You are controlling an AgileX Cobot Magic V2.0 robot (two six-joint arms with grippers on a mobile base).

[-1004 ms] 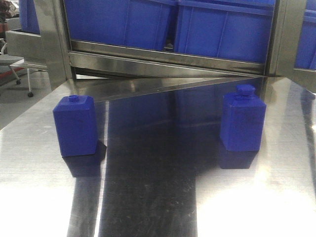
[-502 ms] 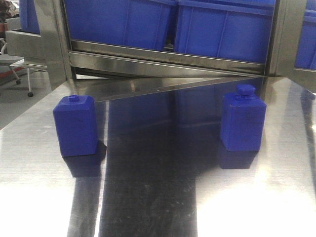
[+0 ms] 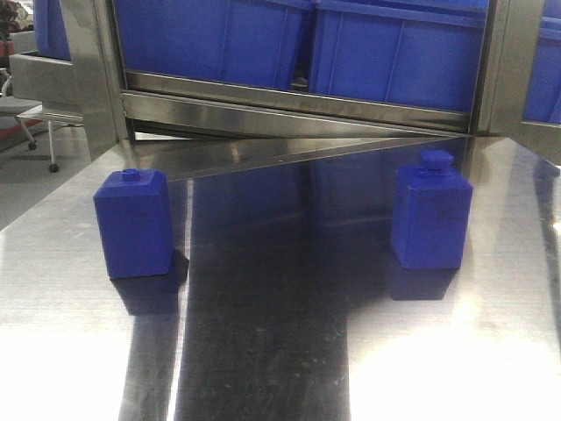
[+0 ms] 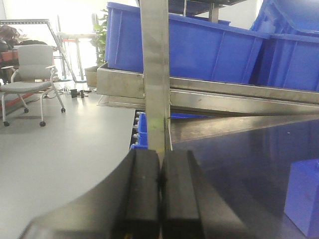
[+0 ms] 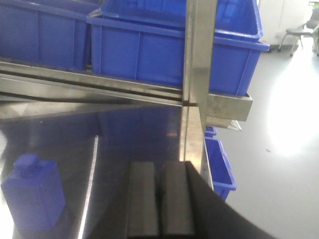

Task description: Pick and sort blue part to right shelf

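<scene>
Two blue bottle-shaped parts stand upright on the steel table (image 3: 289,351). One blue part (image 3: 133,223) is at the left; its corner shows as a blue part (image 4: 304,195) in the left wrist view. The other blue part (image 3: 430,215) stands at the right and appears as a blue part (image 5: 33,194) at the lower left of the right wrist view. My left gripper (image 4: 160,164) is shut and empty, left of and apart from the left part. My right gripper (image 5: 159,174) is shut and empty, right of the right part. Neither gripper appears in the front view.
A steel shelf rail (image 3: 298,101) runs behind the table with large blue bins (image 3: 394,48) on it. Steel uprights (image 4: 155,74) (image 5: 198,55) stand ahead of each gripper. A small blue bin (image 5: 219,167) sits on the floor at right. An office chair (image 4: 30,79) stands far left.
</scene>
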